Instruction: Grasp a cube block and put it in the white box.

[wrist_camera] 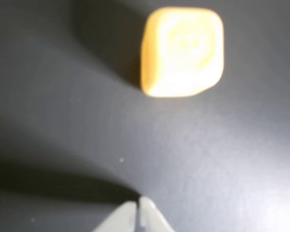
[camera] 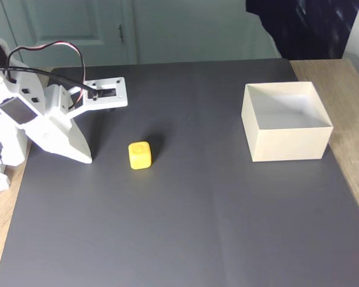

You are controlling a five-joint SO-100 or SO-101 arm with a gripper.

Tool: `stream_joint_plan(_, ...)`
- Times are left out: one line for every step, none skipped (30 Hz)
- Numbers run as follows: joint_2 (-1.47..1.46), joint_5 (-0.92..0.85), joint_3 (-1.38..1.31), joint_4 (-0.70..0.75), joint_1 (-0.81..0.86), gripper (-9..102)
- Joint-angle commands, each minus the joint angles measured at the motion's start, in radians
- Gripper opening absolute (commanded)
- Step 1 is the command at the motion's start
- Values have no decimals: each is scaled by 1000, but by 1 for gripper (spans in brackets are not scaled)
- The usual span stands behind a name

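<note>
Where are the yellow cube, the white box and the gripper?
yellow cube [camera: 139,155]: fixed view, front face.
white box [camera: 290,143]: fixed view, front outer wall.
gripper [wrist_camera: 137,207]: wrist view, between the two closed fingertips.

Soft and blurred throughout in the wrist view, cube block [wrist_camera: 182,50] overexposed to pale glare on top, dark shadow spilling left of it and above the gripper [wrist_camera: 137,205] tips. Sharper in the fixed view: even daylight, faint sheen on the grey mat [camera: 185,209], short shadow inside the white box [camera: 287,122].
</note>
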Motion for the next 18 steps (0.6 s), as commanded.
stream_joint_plan(8,0,2,5,32,0)
stream_joint_plan(8,-2,2,5,38,1)
stream_joint_plan(8,-2,2,5,38,1)
stream_joint_plan(8,-2,2,5,38,1)
stream_joint_plan(8,-5,2,5,38,1)
stream_joint_plan(8,-6,2,5,35,1)
stream_joint_plan(8,-5,2,5,37,0)
stream_joint_plan(8,-3,2,5,46,0)
stream_joint_plan(8,-3,2,5,58,0)
stream_joint_plan(6,0,2,5,69,0)
stream_joint_plan(6,3,2,5,72,0)
stream_joint_plan(6,3,2,5,74,0)
stream_joint_plan(6,3,2,5,75,0)
stream_joint_plan(6,0,2,5,75,0)
stream_joint_plan(6,0,2,5,74,0)
stream_joint_plan(6,8,2,3,71,0)
stream_joint_plan(6,15,2,2,67,0)
stream_joint_plan(6,23,2,-2,69,0)
